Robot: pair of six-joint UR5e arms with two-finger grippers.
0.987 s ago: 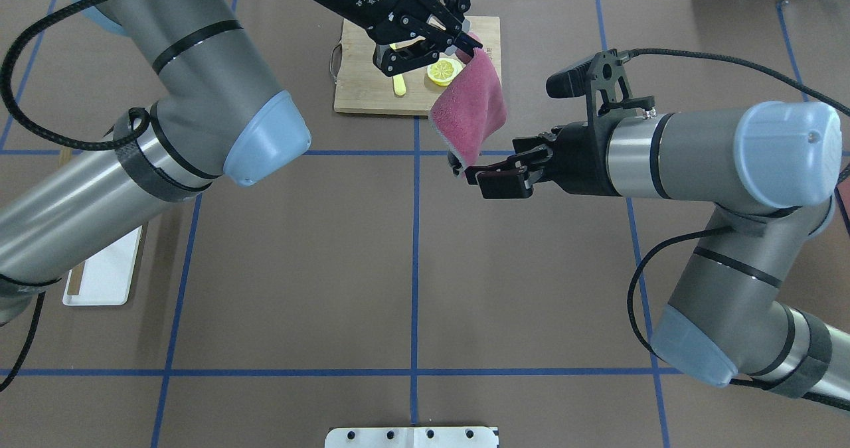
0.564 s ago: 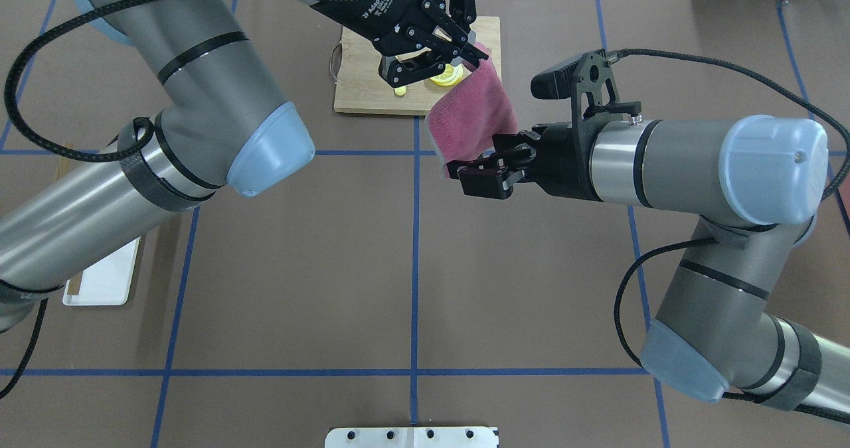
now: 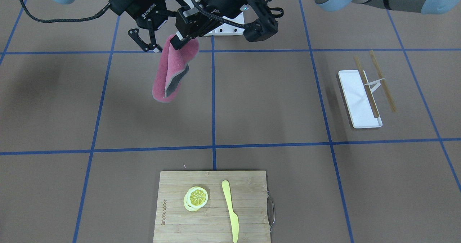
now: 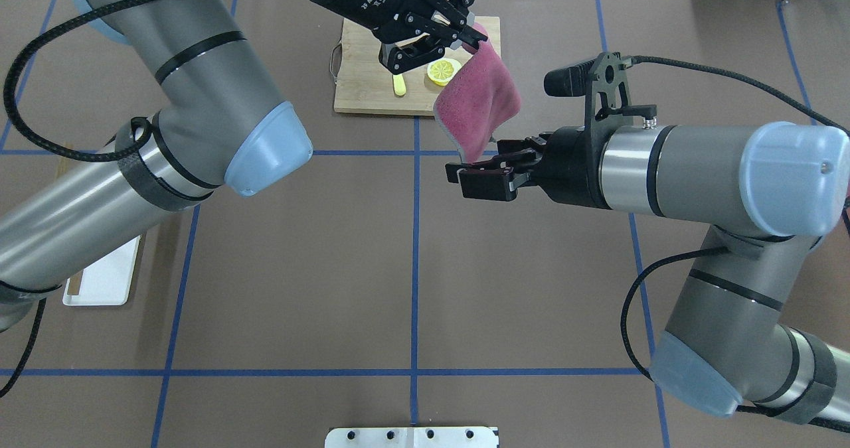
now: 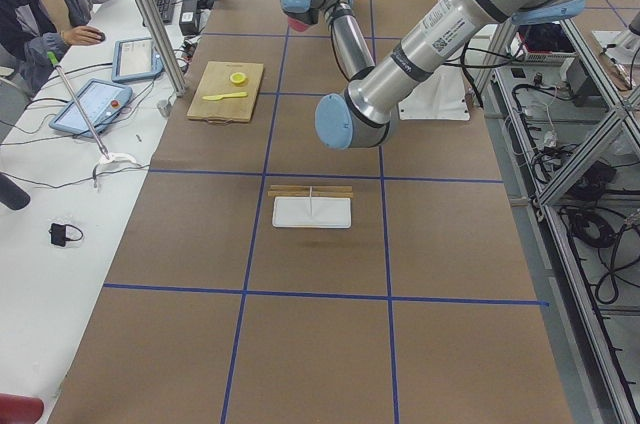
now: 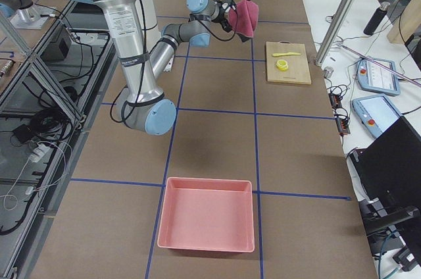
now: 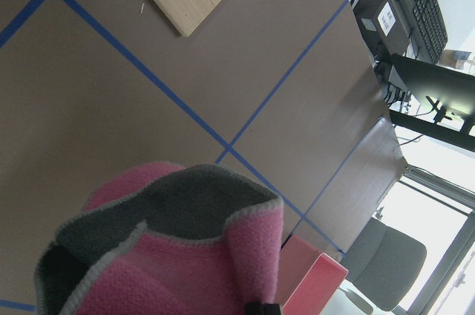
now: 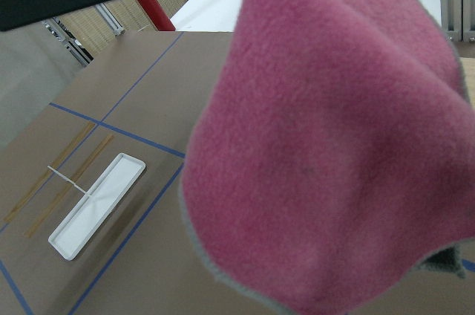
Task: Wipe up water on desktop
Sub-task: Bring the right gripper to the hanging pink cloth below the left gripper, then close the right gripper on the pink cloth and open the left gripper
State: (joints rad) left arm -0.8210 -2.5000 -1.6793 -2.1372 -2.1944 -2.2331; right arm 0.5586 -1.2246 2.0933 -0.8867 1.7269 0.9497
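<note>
Cloth point(image 4: 479, 99), one only, hangs from my left gripper point(image 4: 475, 38), jaws pinched on its corner. My right gripper point(image 4: 468, 177) stands open beside it, empty.

Cutting board point(image 3: 248, 199) cut off at btm edge — cloth point(image 7: 185, 255) (left wrist view) hides most of fingers.
</note>
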